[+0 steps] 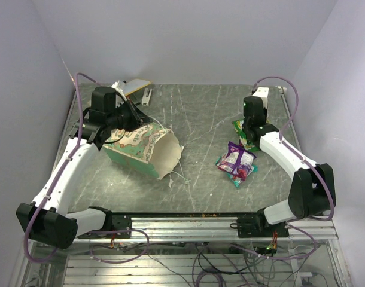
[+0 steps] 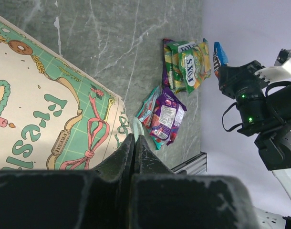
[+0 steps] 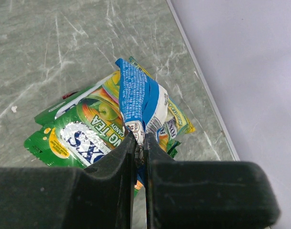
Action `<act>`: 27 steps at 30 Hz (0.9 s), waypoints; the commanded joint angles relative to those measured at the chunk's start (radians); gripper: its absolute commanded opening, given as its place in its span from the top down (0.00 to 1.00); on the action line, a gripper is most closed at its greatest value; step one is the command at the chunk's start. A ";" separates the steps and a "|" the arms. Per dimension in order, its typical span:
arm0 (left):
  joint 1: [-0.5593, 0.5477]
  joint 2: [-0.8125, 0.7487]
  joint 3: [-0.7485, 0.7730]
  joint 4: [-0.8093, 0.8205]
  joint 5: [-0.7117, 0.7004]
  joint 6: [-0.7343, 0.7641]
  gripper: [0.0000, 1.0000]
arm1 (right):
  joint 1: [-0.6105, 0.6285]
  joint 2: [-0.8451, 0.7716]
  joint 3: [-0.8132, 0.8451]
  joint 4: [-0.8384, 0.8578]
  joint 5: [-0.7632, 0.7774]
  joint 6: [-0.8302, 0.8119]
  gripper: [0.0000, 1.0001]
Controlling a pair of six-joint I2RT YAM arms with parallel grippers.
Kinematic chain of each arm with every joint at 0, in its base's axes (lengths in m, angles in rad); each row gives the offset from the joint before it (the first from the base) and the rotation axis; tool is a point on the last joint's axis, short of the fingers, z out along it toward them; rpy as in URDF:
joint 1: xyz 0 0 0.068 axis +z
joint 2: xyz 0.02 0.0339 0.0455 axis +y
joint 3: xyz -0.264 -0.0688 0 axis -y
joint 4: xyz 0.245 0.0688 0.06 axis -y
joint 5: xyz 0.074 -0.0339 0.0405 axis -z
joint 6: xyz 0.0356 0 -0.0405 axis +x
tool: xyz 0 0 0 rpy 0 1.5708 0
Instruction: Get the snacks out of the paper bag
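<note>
The paper bag (image 1: 140,146) lies on its side at the left, cream mouth facing right, and fills the left of the left wrist view (image 2: 50,109). My left gripper (image 1: 125,119) is shut on the bag's teal edge (image 2: 135,131). My right gripper (image 1: 249,136) is shut on a blue and white packet (image 3: 136,100) and holds it just above a green packet (image 3: 78,133) and a yellow-edged packet (image 3: 179,121) on the table. A pink-purple packet (image 1: 237,161) lies nearer the front, on a teal-red packet (image 2: 148,109). The bag's inside shows through the mouth.
A flat white and yellow card (image 1: 134,86) and a small white piece (image 1: 146,95) lie at the back left. The table's right edge (image 3: 202,90) runs close to the packets. A metal rail (image 1: 200,222) runs along the front.
</note>
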 commanded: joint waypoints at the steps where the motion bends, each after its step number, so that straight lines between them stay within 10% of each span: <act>1: 0.010 0.017 0.026 0.008 0.035 0.019 0.93 | -0.010 0.016 -0.068 0.124 0.039 -0.065 1.00; 13: 0.011 0.023 0.007 0.048 0.058 -0.006 0.93 | -0.012 0.052 -0.138 0.163 -0.016 -0.045 0.93; 27: 0.011 -0.016 -0.031 0.062 0.053 -0.033 0.93 | -0.010 0.018 -0.133 0.080 -0.133 -0.013 0.60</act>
